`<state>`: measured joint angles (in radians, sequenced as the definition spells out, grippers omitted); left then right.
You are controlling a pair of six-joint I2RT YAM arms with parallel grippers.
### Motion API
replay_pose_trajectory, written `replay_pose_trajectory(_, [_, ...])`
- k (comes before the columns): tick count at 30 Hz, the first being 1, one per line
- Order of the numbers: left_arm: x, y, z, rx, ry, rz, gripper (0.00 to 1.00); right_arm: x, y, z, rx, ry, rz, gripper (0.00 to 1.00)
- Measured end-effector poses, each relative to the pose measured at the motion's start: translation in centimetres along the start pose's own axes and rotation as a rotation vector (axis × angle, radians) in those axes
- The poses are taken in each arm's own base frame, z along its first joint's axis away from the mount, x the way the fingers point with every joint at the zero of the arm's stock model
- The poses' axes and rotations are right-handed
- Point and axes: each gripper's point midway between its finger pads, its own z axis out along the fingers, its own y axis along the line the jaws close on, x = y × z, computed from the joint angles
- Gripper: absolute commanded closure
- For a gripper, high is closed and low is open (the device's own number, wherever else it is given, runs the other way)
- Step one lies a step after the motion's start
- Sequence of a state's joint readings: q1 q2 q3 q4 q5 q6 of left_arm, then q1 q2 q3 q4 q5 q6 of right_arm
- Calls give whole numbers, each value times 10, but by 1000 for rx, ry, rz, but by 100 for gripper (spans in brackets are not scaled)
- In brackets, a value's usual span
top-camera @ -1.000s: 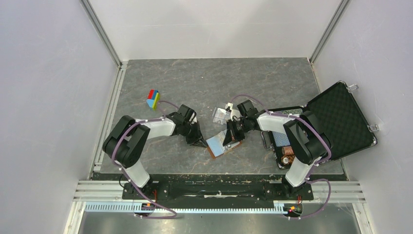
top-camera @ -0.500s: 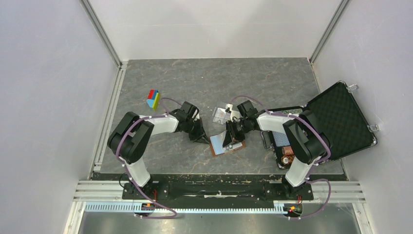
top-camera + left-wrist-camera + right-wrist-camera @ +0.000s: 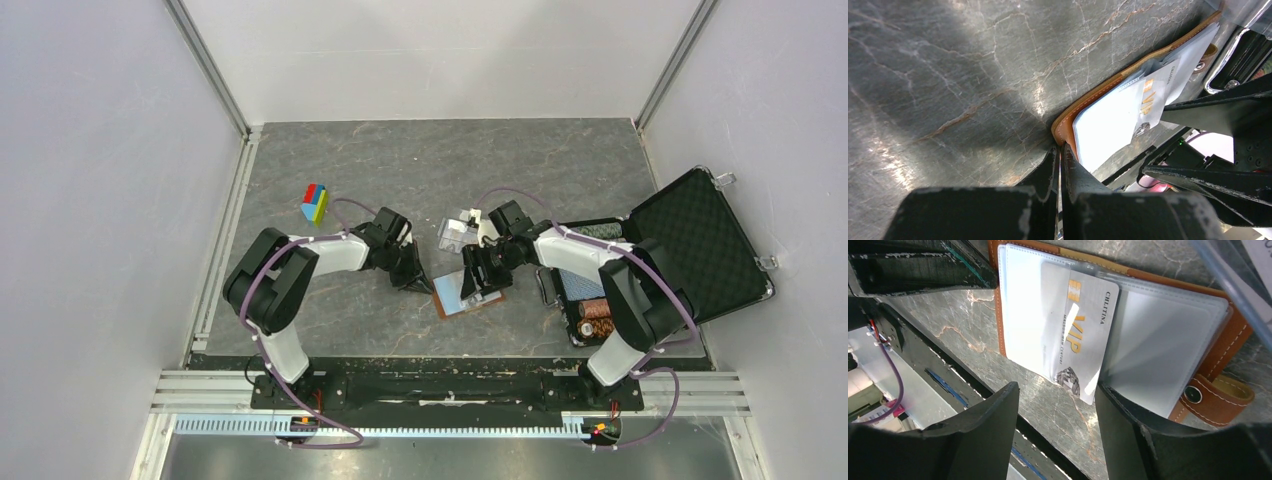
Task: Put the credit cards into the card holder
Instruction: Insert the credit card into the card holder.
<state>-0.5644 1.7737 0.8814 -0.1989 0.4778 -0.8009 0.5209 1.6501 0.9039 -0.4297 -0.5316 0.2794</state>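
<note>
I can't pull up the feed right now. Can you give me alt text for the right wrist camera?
A white VIP card sits partly tucked into the clear sleeves of the open brown card holder, its near end sticking out over the grey marbled table. The right gripper is open, one finger on either side of the protruding end.

Overhead; wrist close-ups sharing card holder (image 3: pixel 1218 399)
</note>
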Motion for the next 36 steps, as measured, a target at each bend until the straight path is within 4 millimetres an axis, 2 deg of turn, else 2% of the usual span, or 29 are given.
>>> replay_pose_trajectory(7, [1,-3,2,-4,-3,14,98,1,-6,-1,29,-4,-17,42])
replay_pose_trajectory(15, [3,-5,3,-9,-6,26,98,3,-1,14,5,18,-49,59])
replay_pose_trajectory(20, [2,-5,2,-14,-15,30,98,9,6,19,1,44,-77,61])
replay_pose_trajectory(25, [-1,-7,-7,-27,-47,36,98,21,23,26,-29,82,-120,60])
replay_pose_trajectory(31, [-5,-27,-33,20,-99,72,98,27,52,40,-106,137,-148,56])
replay_pose_trajectory(36, [-4,-33,-51,39,-112,80,98,17,76,48,-155,138,-178,42])
